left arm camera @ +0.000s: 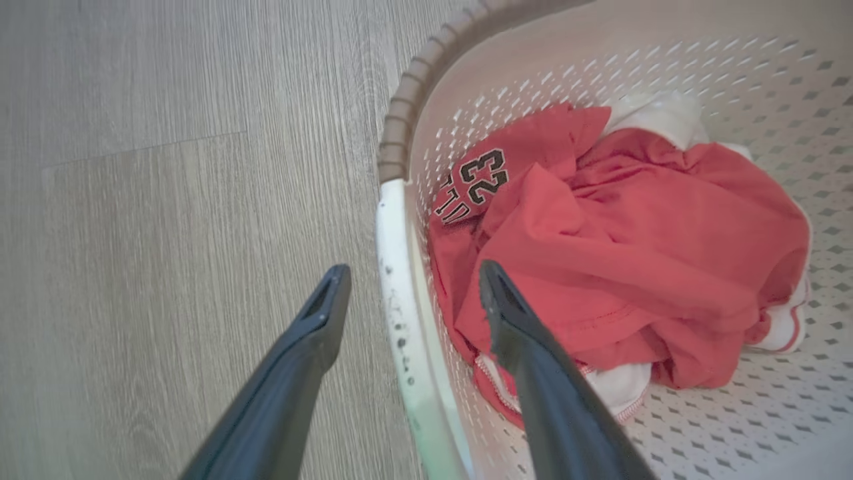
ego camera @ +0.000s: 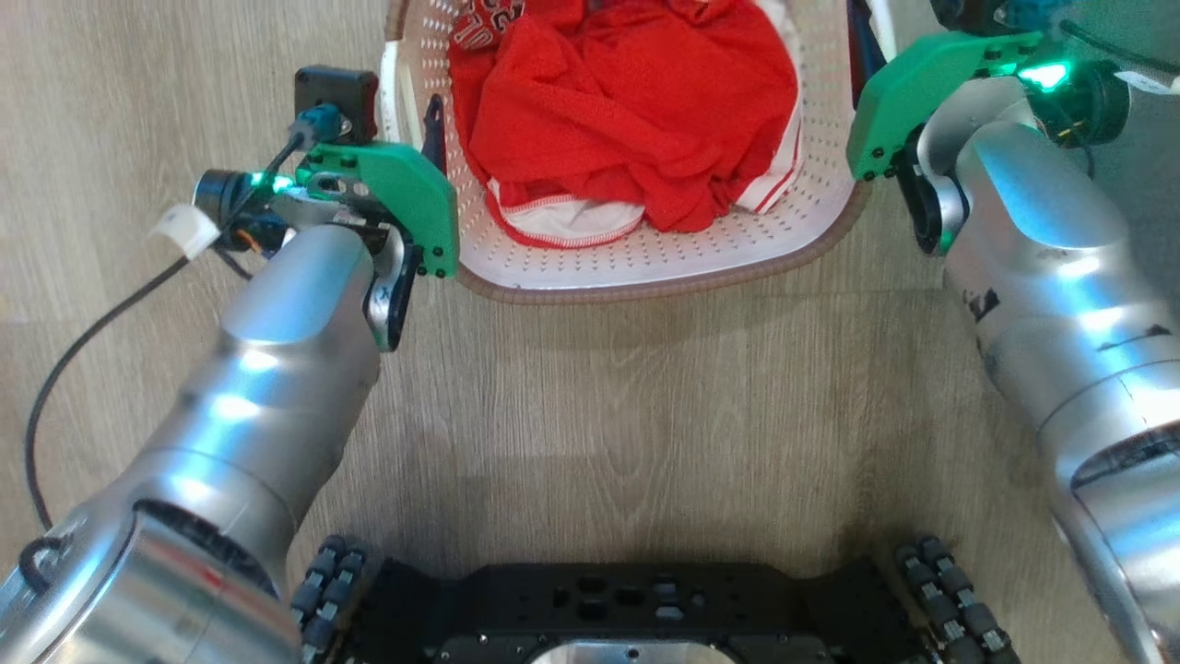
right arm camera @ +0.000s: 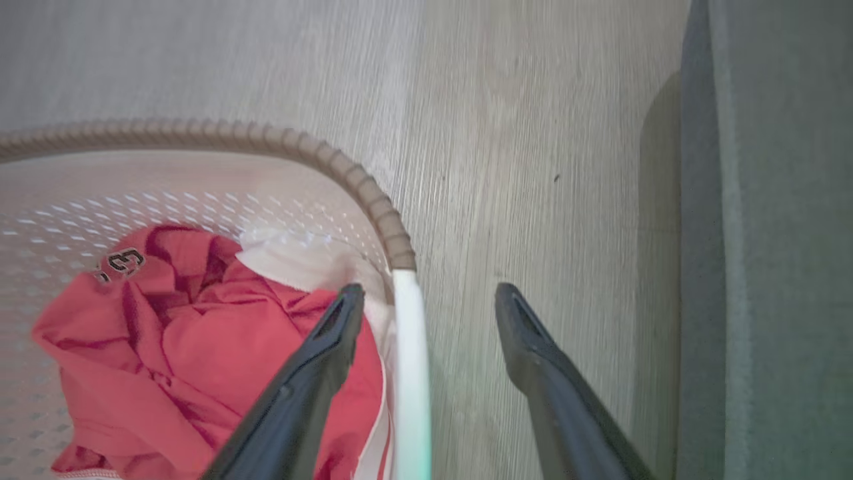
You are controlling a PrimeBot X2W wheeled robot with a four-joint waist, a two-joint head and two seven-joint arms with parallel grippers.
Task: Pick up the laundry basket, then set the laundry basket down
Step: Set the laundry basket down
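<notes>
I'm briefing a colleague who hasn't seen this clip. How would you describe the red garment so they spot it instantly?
On the pale wood-look floor stands the laundry basket, white and perforated with a brown rim. Crumpled inside lies the red jersey, over white cloth; its black number 23 sets it apart.

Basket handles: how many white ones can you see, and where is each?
2. The left handle sits between the open left tool's fingers; the right handle sits between the open right tool's fingers, on opposite sides of the laundry basket.
</notes>
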